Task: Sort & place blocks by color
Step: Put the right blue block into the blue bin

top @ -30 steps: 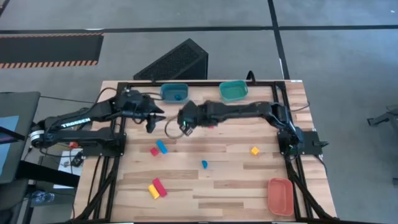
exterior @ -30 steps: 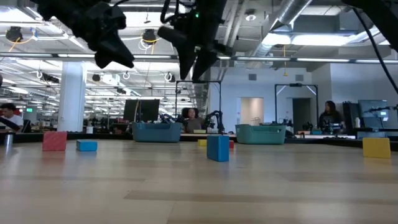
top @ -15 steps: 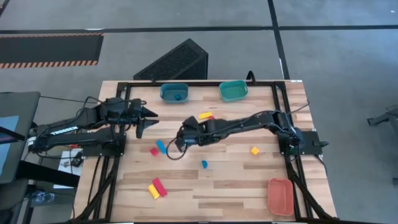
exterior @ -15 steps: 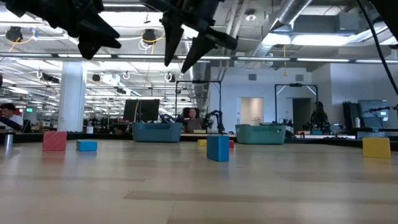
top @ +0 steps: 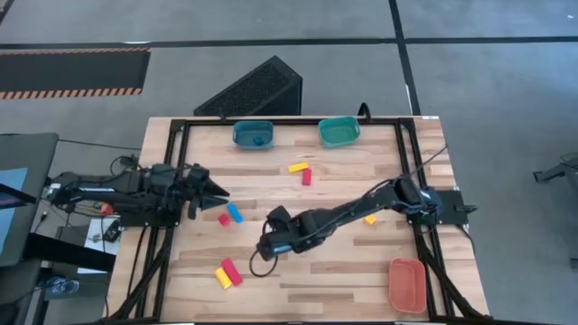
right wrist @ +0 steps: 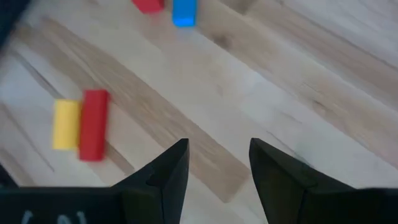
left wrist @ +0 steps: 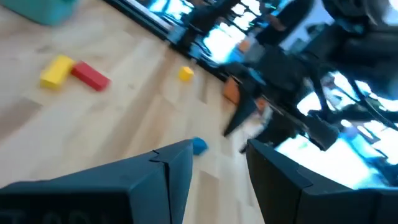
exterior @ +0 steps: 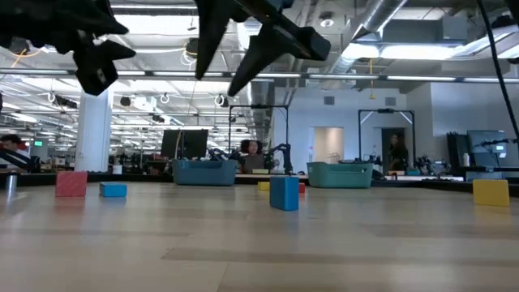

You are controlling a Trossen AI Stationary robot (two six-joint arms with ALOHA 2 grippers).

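Small red, yellow and blue blocks lie scattered flat on the wooden table. A red block [top: 223, 218] lies beside a blue block [top: 235, 213]. A yellow [top: 221, 277] and red pair [top: 232, 271] lies nearer the front edge, also in the right wrist view [right wrist: 65, 124]. My right gripper [top: 269, 246] hangs open above the table's middle, tipped down, with bare wood between its fingers [right wrist: 217, 155]. My left gripper [top: 217, 190] stands open and high at the left edge [left wrist: 217, 155]. A small blue block [exterior: 284, 193] stands near the middle.
A blue bin [top: 253, 134] with a blue block inside and a teal bin [top: 339, 132] stand at the far edge. An orange bin [top: 407, 284] stands at the near right. A yellow [top: 296, 167] and a red block [top: 306, 176] lie at the far middle, a yellow cube [top: 369, 218] at the right.
My right gripper has swung from the far middle, near the blue bin, toward the near edge and a little left, sinking slightly and rolling about its own line. My left gripper has drawn back toward the table's left edge and turned. The far yellow and red blocks now show.
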